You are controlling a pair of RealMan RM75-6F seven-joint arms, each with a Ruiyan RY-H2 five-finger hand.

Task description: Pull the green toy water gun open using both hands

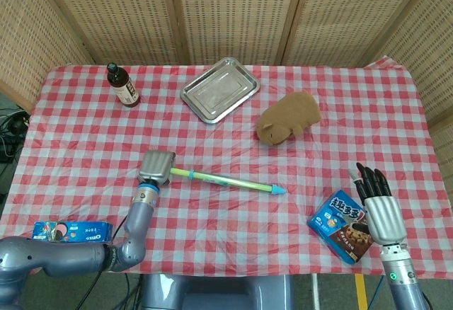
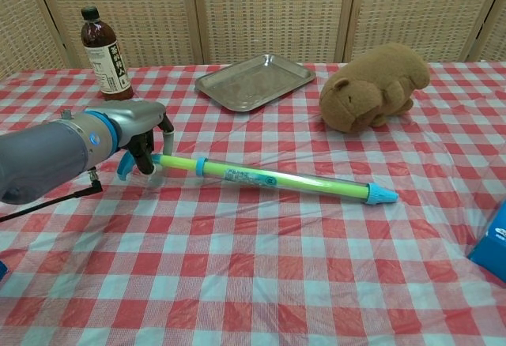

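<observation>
On the checked bench, the left hand [image 2: 141,137] grips the handle end of the water gun [image 2: 269,178].
The left arm reaches in low from the near left, fingers curled down around the gun's left end. From there the gun lies slanted on the cloth, its blue tip [image 2: 381,195] pointing toward the near right. The right hand [image 1: 373,195] hovers well apart at the near right edge, palm down, fingers straight and slightly spread, holding nothing, just beside a snack box [image 1: 342,225]. Bare cloth lies between that hand and the tip. Farther back sit a plush [image 2: 371,85], a tray [image 2: 254,80] and a bottle [image 2: 105,45]; a second box [image 1: 71,231] lies near left.
</observation>
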